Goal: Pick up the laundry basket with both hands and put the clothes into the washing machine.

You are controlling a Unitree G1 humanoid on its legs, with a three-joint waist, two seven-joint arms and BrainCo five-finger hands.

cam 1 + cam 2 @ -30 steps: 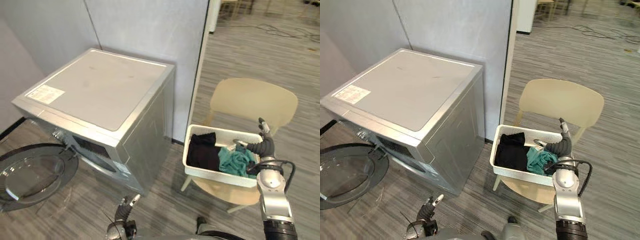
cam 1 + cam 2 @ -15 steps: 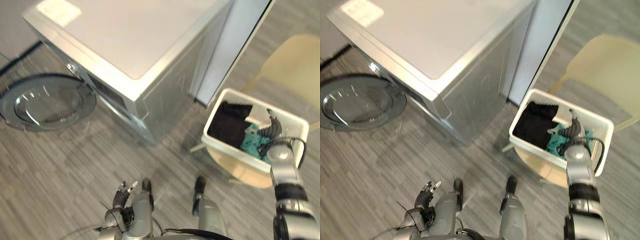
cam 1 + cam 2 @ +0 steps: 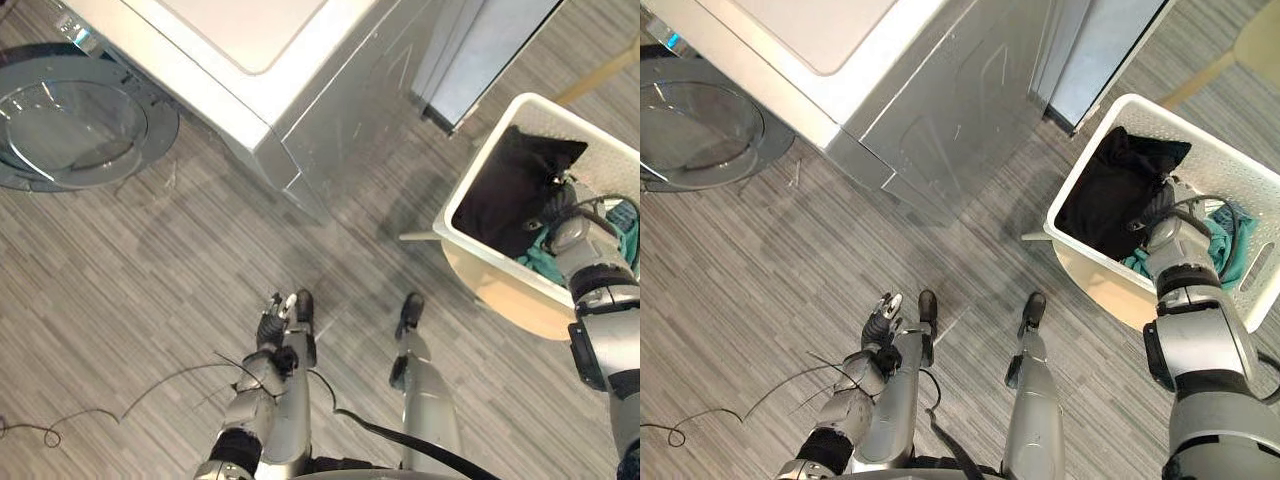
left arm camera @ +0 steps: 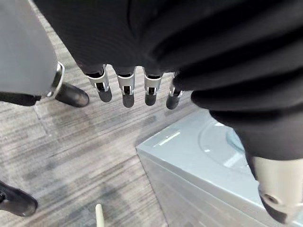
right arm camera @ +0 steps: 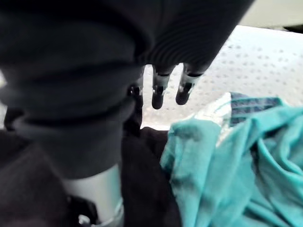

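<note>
Nearest the robot, the grey wood-plank floor [image 3: 150, 260] lies open in a broad stretch. The left hand [image 3: 271, 325] hangs low over it, its fingers [image 4: 125, 90] loose and straight, holding nothing.

To the right, the white perforated plastic laundry basket [image 3: 1230, 165] sits on the seat of a beige chair [image 3: 505, 305], its near wall set back from the seat's front edge. The basket is rectangular with a thick rolled rim and a slot handle in its right-hand wall. Inside, a crumpled black garment [image 3: 1105, 195] fills the left half and a teal garment [image 5: 227, 165] lies bunched in the right half, with a scrap of dark checked cloth [image 5: 247, 106] just beyond it.

The right hand [image 3: 1160, 203] is down inside the basket, between the two garments and over the edge of the black one. Its fingers [image 5: 158, 92] reach out straight toward the dotted far wall and are unclenched, with no cloth and no rim in them. Neither hand is on the basket's rim.

A strip of bare floor separates the basket from the near corner of the silver-grey front-loading washing machine [image 3: 330, 110]. Its round glass door [image 3: 70, 120] is swung wide open at the far left. Behind the basket, a pale partition panel [image 3: 490, 50] stands just beside the machine's side.
</note>
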